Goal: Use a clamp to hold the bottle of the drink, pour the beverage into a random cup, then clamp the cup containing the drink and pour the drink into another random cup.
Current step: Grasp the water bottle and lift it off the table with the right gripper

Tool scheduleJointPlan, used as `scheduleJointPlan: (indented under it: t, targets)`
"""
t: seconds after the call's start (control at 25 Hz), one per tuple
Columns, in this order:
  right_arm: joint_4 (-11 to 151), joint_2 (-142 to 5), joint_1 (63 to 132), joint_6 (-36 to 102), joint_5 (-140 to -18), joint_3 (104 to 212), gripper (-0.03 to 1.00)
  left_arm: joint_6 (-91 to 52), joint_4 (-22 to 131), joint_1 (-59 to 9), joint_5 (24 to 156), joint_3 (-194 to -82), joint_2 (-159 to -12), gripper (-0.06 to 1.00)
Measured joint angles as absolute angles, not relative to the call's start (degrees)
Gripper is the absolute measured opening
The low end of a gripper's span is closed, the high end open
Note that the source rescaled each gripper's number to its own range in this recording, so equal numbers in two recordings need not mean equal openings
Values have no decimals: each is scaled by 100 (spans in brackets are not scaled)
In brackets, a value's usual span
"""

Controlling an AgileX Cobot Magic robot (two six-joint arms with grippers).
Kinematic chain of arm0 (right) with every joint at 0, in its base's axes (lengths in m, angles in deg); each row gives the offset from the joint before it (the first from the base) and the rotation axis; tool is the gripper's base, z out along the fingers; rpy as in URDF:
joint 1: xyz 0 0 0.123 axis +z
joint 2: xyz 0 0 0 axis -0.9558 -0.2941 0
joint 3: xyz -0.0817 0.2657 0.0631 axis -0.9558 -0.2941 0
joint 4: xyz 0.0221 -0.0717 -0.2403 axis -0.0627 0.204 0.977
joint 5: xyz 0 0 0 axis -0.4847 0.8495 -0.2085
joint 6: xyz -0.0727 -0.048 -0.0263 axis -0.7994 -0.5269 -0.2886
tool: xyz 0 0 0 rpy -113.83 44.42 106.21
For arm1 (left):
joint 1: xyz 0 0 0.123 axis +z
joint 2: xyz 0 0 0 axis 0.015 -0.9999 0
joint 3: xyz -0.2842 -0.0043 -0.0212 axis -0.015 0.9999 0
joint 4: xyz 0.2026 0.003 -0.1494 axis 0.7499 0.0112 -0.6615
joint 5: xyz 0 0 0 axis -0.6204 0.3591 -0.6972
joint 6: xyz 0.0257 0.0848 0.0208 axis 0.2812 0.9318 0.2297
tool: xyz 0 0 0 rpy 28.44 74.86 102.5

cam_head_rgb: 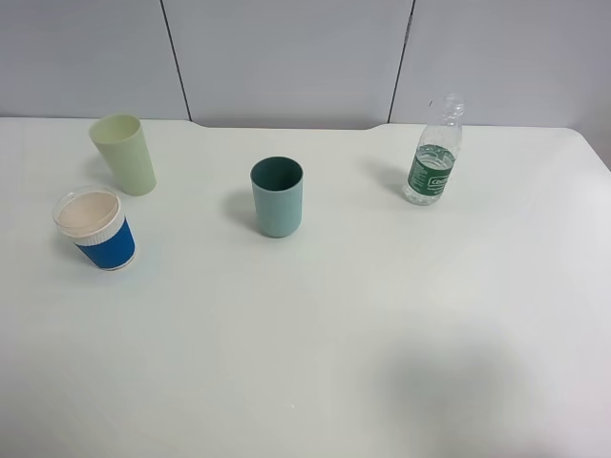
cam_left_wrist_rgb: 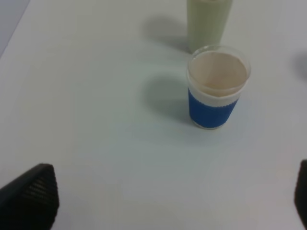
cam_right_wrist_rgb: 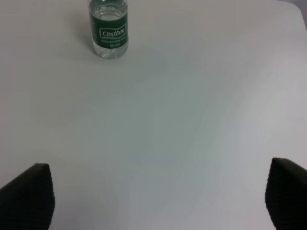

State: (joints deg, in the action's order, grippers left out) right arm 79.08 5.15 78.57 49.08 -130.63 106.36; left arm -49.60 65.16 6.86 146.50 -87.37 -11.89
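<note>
The bottle (cam_head_rgb: 436, 157) with its green label stands upright at the back right of the white table (cam_head_rgb: 382, 315); the right wrist view shows the bottle (cam_right_wrist_rgb: 109, 29) well ahead of my right gripper (cam_right_wrist_rgb: 160, 199). That gripper is open, its black fingertips (cam_right_wrist_rgb: 29, 194) wide apart over bare table. The teal cup (cam_head_rgb: 278, 197) stands upright mid-table. The pale green cup (cam_head_rgb: 124, 154) stands at the back left. My left gripper (cam_left_wrist_rgb: 168, 199) is open, with black fingertips (cam_left_wrist_rgb: 31, 196) at the frame's corners, short of the pale green cup (cam_left_wrist_rgb: 207, 21). Neither arm shows in the exterior high view.
A blue-sleeved white cup (cam_head_rgb: 95, 229) stands at the left, just in front of the pale green cup, and the left wrist view shows this blue-sleeved cup (cam_left_wrist_rgb: 217, 86) between the gripper and that cup. A grey panelled wall (cam_head_rgb: 286, 57) runs behind the table.
</note>
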Motion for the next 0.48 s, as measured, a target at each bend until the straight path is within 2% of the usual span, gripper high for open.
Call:
scheduleJointPlan:
  t: [0.48]
  targets:
    - [7908, 515, 7857, 4908, -13063, 10636, 75, -4960, 6516, 686, 14650, -8737, -1189, 100]
